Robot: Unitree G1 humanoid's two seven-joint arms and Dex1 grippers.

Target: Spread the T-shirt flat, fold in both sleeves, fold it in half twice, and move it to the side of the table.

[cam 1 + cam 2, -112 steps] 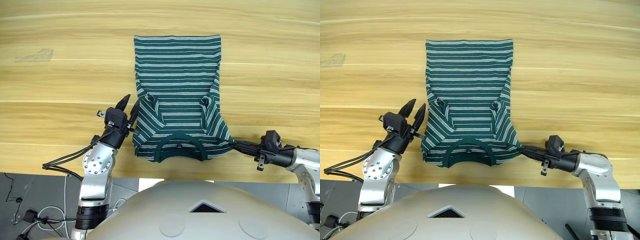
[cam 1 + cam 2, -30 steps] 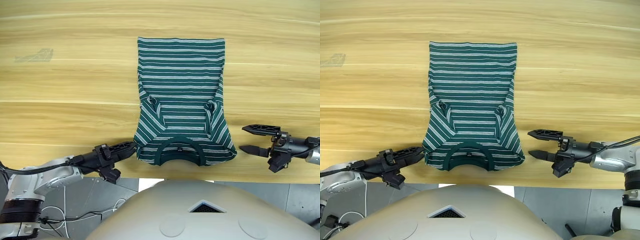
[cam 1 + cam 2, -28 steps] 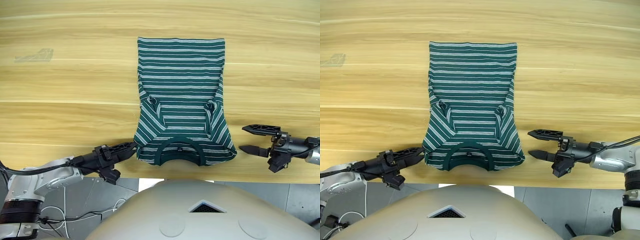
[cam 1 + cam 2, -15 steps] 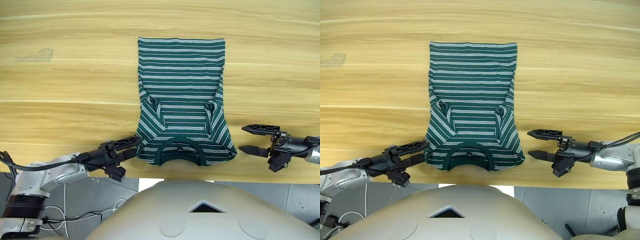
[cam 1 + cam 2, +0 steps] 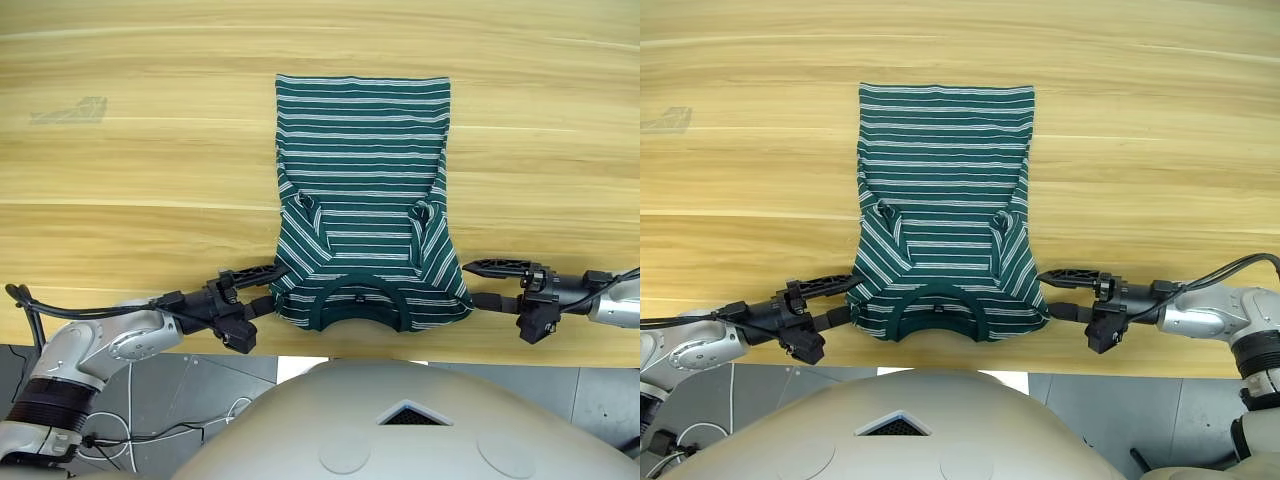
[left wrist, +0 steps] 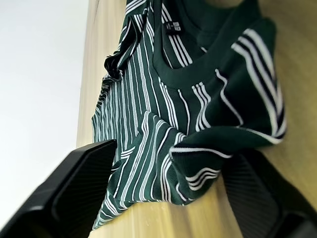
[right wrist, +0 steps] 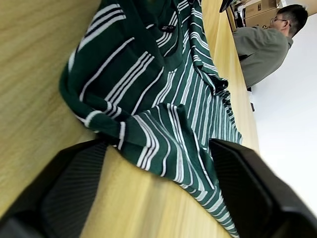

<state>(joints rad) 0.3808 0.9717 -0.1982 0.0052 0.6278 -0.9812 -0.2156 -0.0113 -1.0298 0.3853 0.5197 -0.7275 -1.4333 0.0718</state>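
I have the shirt point(image 5: 362, 170) sleeves-in by the tabletop's point(image 5: 130, 180) near edge. My left pincer point(image 5: 275, 285) and right pincer point(image 5: 470, 282) gape wide around its shoulder corners. Risk: catching one layer only, so the sleeves spill out.

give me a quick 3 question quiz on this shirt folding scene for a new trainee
1. True or false: both sleeves of the shirt are already folded in over its body.
2. Pick one: the collar lies toward A) the robot's edge of the table, B) the far edge, C) the robot's left.
3. In one word: are the left jaws and the right jaws open or shut?

Key: 1 true. 2 A. 3 open, with a shoulder corner of the shirt between each pair.
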